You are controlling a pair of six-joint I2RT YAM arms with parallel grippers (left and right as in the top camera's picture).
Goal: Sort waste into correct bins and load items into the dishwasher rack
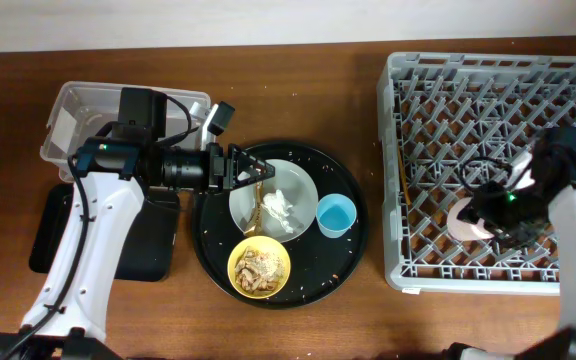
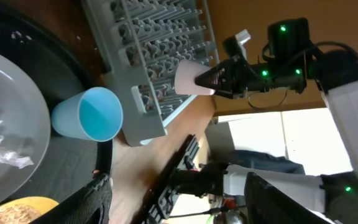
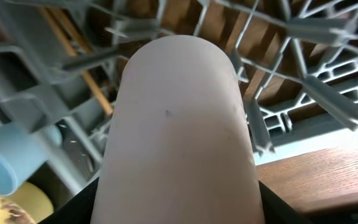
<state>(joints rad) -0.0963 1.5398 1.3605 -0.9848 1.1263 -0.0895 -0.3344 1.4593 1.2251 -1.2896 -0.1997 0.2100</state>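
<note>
Over the rack, the right claw clasps the pink cup, while left of it the plate, bowl, blue cup and scraps wait unsorted by the open left claw.

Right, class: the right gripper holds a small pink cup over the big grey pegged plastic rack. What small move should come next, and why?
Probably lower the small pink cup onto the pegs of the large grey plastic rack before releasing. The right gripper is shut on it, and the left wrist view shows it hanging above the rack's rim, not yet resting.
</note>
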